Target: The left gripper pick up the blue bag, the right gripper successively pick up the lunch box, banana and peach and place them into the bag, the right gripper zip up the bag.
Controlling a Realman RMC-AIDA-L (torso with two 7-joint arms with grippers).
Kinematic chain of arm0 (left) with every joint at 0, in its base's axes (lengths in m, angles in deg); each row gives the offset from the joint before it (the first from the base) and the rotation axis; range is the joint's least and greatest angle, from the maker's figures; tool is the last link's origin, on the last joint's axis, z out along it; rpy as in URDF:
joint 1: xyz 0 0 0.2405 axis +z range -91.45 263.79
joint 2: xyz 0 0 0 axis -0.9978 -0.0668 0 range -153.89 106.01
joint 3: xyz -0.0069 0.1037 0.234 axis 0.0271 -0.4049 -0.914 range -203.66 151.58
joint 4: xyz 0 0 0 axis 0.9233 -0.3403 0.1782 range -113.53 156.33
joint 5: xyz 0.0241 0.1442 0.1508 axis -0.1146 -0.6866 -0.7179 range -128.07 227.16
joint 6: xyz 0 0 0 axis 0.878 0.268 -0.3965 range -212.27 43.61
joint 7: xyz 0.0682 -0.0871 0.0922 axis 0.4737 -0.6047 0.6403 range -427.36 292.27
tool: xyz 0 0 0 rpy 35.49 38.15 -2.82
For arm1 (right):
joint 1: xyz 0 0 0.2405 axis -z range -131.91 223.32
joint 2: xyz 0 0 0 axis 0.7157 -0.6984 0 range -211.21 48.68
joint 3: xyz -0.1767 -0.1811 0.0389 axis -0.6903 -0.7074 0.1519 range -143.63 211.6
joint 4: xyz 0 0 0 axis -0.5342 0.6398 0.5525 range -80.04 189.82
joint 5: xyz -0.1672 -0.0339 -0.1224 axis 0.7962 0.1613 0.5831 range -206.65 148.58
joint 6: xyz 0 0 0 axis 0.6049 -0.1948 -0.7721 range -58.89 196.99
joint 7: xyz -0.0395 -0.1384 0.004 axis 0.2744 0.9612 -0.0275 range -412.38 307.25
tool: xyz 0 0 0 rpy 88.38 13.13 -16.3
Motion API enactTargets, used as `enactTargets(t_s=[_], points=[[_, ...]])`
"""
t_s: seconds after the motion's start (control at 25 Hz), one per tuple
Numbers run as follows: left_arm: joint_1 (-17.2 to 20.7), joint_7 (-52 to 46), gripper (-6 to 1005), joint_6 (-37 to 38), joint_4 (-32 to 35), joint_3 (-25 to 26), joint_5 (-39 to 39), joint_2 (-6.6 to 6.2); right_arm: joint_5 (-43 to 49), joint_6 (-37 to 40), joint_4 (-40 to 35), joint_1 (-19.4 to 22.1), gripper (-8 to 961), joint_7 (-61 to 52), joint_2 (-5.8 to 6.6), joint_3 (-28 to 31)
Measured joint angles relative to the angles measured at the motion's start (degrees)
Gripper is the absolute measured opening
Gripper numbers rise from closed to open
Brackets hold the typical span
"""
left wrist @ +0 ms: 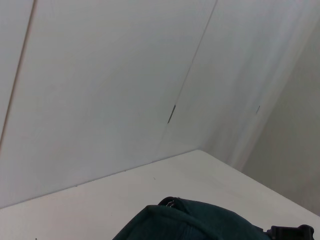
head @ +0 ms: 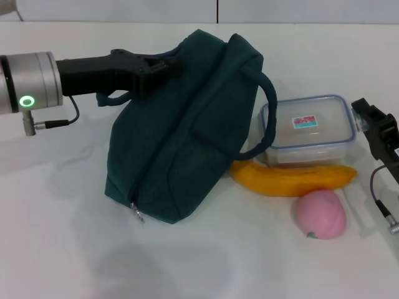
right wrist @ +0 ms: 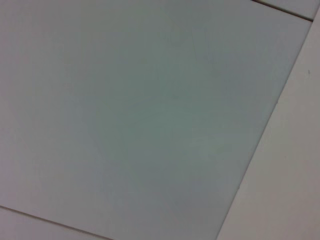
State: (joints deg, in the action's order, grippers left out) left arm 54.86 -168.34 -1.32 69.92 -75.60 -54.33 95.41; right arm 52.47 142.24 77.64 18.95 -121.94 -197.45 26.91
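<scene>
Worktop (head: pixel 62 237), white and broad, carries everything here, and the biggest thing on it is the blue bag (head: pixel 181 143), sitting a little toward nine o'clock of the middle. It leans with its zipper seam running down the near face to a metal pull (head: pixel 136 213) at its six o'clock corner, so the bag looks closed for now. One looped handle (head: pixel 265 118) arcs off its three o'clock side.

The left hand (head: pixel 163 67) reaches in from nine o'clock, silver wrist and green light trailing behind it, and its black fingers are pinched onto the fabric at the bag's top ridge. I judge that grip is why the bag stands propped instead of slumping flat: the arm is holding the top up so the mouth can later be opened and filled. The left wrist view shows only a teal hump of the bag (left wrist: pixel 190 222) against the wall, which fits a camera riding just above the cloth.

At three o'clock of the bag sits the lunch box (head: pixel 308 131), clear with a blue-rimmed lid. The banana (head: pixel 293 177) lies just in front of it, touching or nearly so. The peach (head: pixel 320 213) rests just beside the banana, toward five o'clock. All three are outside the bag, so no packing has been done.

The right hand (head: pixel 377 134) waits at the three o'clock edge, near the lunch box but apart from it; whether its fingers are spread I cannot tell.
</scene>
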Motion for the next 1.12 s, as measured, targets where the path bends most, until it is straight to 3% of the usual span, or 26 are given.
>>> enactTargets(t_s=[0.52, 0.84, 1.12], points=[[0.2, 1.43, 43, 0.23, -0.62, -0.01, 1.71, 0.18, 3.64, 1.49, -3.91, -0.01, 100, 0.03, -0.01, -0.18], [0.66, 6.26, 43, 2.83, -3.38, -0.1, 6.33, 0.13, 10.18, 9.44, -10.19, 0.57, 105, 4.66, 0.04, -0.5], [1.24, 7.36, 43, 5.15, -3.56, -0.1, 8.33, 0.13, 10.44, 18.66, -14.89, -0.49, 109, 6.53, 0.2, -2.7]])
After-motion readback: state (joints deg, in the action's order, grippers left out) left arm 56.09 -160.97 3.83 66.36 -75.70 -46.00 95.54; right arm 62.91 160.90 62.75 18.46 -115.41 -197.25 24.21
